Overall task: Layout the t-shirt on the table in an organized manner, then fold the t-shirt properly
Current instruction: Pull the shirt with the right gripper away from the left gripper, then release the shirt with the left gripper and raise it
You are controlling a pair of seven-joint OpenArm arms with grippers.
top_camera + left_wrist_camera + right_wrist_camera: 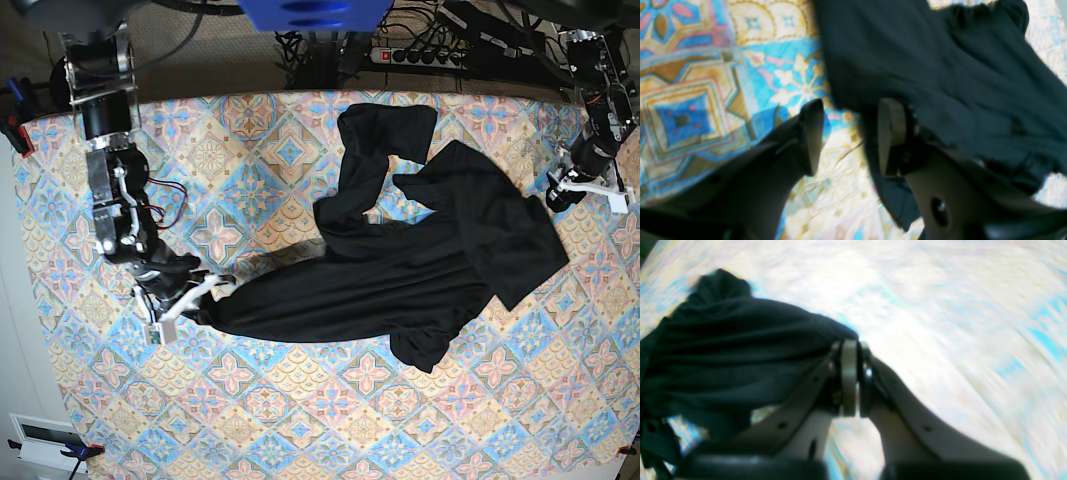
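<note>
The black t-shirt (400,270) lies crumpled and stretched across the patterned table (300,400), with its sleeves bunched toward the far side. My right gripper (207,290) is at the shirt's left end and is shut on a bunch of the black fabric (723,350); the closed gripper (853,373) shows in the blurred right wrist view. My left gripper (560,190) is at the table's right edge by the shirt's right side. In the left wrist view this gripper (851,136) is open, with black fabric (940,66) lying against its right finger (892,133) and the table cloth (690,100) under its left one.
A power strip and cables (430,55) lie beyond the table's far edge. A red clamp (18,135) sits at the left edge. A white box (45,435) lies on the floor at the bottom left. Bare cloth shows along the near side (330,440).
</note>
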